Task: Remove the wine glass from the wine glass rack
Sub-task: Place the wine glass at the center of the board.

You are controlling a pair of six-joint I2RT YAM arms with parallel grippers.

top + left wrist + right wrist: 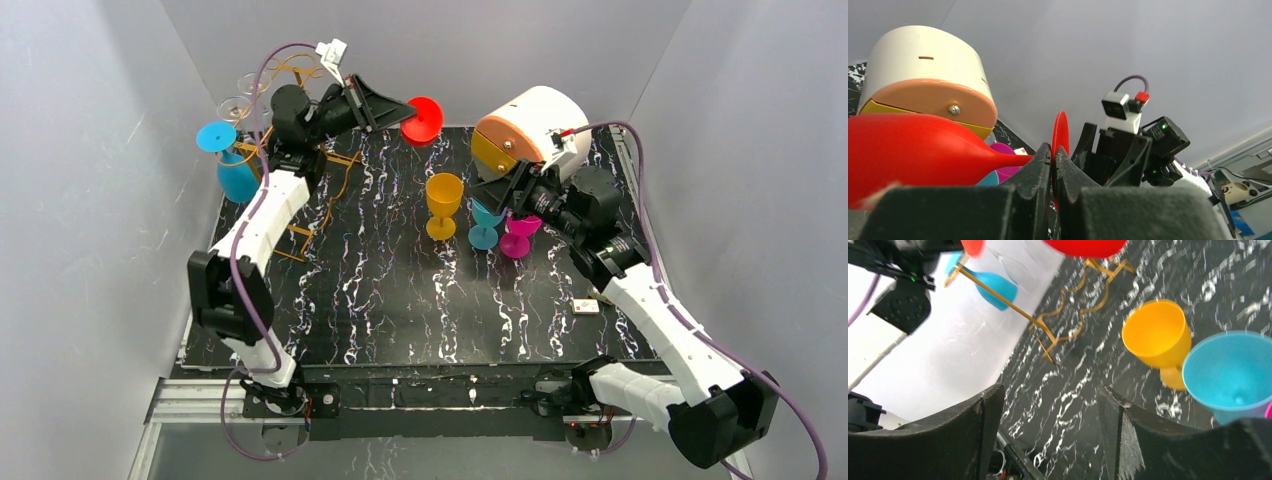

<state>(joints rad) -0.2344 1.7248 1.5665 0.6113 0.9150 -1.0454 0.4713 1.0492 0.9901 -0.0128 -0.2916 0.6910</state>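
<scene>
Two arms from above — our left gripper holds the red wine glass at upper centre, right of the wine glass rack. Left wrist: we see jaws clamped on its foot. Right wrist: our right gripper stands wide apart.

Far left: wine glass rack; centre: three goblets; cylinder behind them.
</scene>
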